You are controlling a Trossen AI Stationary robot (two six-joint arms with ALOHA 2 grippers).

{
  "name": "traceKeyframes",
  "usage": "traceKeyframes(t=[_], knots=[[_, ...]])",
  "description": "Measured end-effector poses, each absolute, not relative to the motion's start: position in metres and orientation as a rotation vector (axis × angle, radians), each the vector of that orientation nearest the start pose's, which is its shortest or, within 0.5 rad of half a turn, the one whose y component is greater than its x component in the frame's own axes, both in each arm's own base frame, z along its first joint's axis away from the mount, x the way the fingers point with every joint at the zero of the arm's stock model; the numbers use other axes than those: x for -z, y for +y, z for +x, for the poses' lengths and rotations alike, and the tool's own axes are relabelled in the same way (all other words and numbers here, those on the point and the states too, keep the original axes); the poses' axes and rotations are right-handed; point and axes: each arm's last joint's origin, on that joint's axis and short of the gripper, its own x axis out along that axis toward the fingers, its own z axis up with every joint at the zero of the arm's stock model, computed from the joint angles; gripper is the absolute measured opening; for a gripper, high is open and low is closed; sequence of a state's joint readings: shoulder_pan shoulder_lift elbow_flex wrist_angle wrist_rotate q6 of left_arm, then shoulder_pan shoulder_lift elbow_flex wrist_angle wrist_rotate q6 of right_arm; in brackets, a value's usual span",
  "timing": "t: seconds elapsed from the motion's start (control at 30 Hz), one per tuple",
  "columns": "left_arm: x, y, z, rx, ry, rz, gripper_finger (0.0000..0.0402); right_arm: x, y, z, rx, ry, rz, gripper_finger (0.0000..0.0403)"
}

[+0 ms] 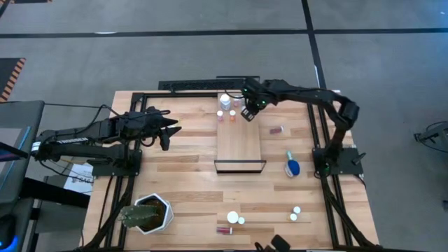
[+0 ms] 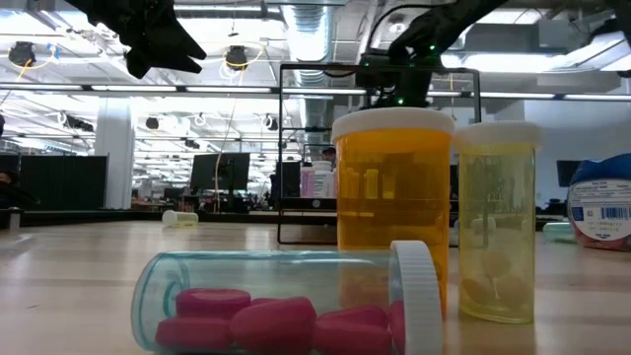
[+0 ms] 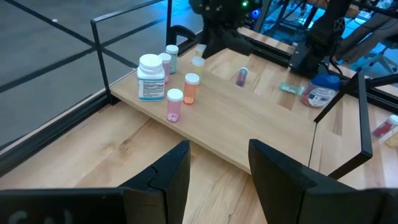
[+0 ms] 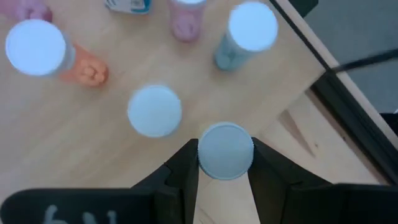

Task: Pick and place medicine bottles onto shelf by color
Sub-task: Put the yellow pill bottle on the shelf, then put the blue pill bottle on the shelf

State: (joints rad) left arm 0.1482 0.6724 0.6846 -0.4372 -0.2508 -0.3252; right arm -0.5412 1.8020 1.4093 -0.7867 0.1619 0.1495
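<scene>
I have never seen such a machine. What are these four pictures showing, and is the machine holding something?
It is a robot with two dark arms at a wooden table. One picture looks down from above, one looks level across the table, and two come from cameras on the arms' wrists.

The right gripper is over the far end of the shelf, a light-wood board, shut on a white-capped bottle. Several small medicine bottles already stand there. The left gripper hangs open in the air left of the shelf, holding nothing.

More bottles lie around the table, and a white plant pot stands near its front left corner.
</scene>
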Motion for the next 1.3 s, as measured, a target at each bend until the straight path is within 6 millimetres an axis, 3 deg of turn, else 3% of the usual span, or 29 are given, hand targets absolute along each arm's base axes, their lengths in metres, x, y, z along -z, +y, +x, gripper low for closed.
traceKeyframes(t=[0.43, 1.03, 1.3], knots=[[-0.291, 0.028, 0.142, -0.458, 0.36, -0.294, 0.0149, -0.23, -0.202, 0.318, 0.703, 1.134, 0.337, 0.0139], [-0.291, 0.028, 0.142, -0.456, 0.362, -0.282, 0.0149, -0.231, -0.202, 0.32, 0.698, 1.115, 0.324, 0.0201], [-0.291, 0.028, 0.142, -0.456, 0.361, -0.284, 0.0149, -0.255, -0.199, 0.308, 0.704, 1.066, 0.298, 0.021]])
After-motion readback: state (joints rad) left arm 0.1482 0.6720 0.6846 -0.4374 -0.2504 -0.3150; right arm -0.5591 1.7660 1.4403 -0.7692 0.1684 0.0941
